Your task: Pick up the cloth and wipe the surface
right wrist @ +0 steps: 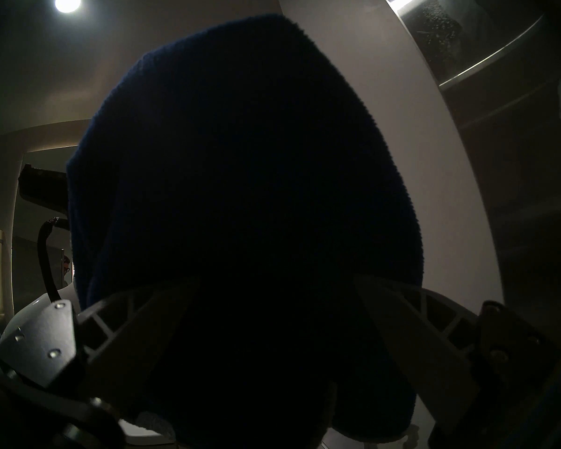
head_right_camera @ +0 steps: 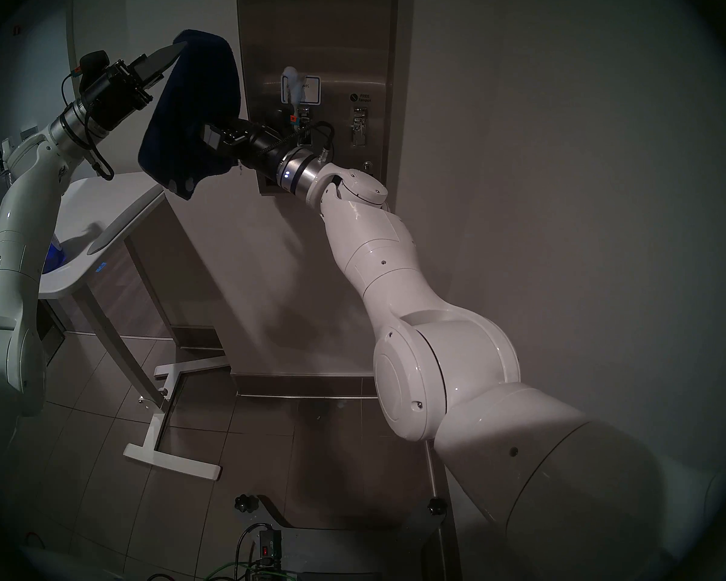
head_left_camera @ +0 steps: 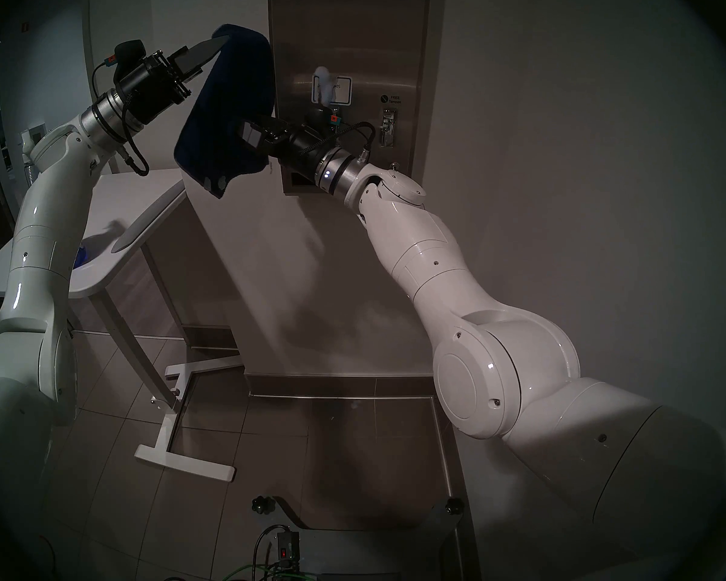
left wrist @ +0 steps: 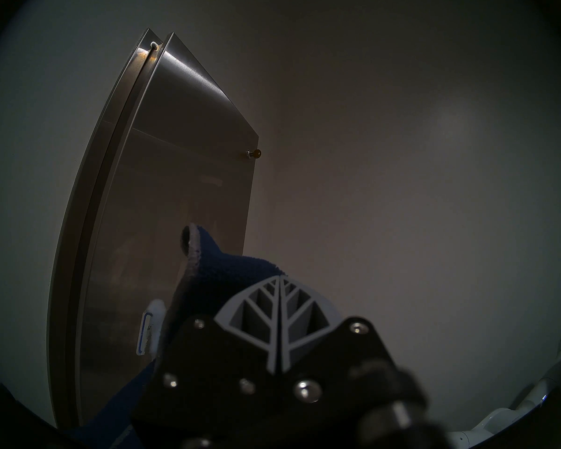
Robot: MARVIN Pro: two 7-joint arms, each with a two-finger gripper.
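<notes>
The dark navy cloth (head_left_camera: pixel 231 106) hangs in the air just left of the steel dispenser front (head_left_camera: pixel 353 43). My left gripper (head_left_camera: pixel 218 50) is shut on the cloth's top edge; the left wrist view shows its tips (left wrist: pixel 279 281) pressed together on the cloth (left wrist: pixel 227 270). My right gripper (right wrist: pixel 272 286) reaches into the hanging cloth from the right, and its fingers (right wrist: pixel 136 309) stand wide apart with cloth (right wrist: pixel 240 147) filling the gap. In the head views its fingertips are hidden by the cloth. A white smear (head_left_camera: pixel 325 81) sits on the dispenser's blue-bordered label (head_left_camera: pixel 342 94).
A metal lever (head_left_camera: pixel 388 127) and the dark bottom slot (head_left_camera: pixel 296 182) lie behind my right wrist. The white rounded table (head_left_camera: pixel 143 198) stands below left, with a blue object (head_left_camera: pixel 82 253) behind my left arm. Its white legs (head_left_camera: pixel 185 462) rest on the tiled floor.
</notes>
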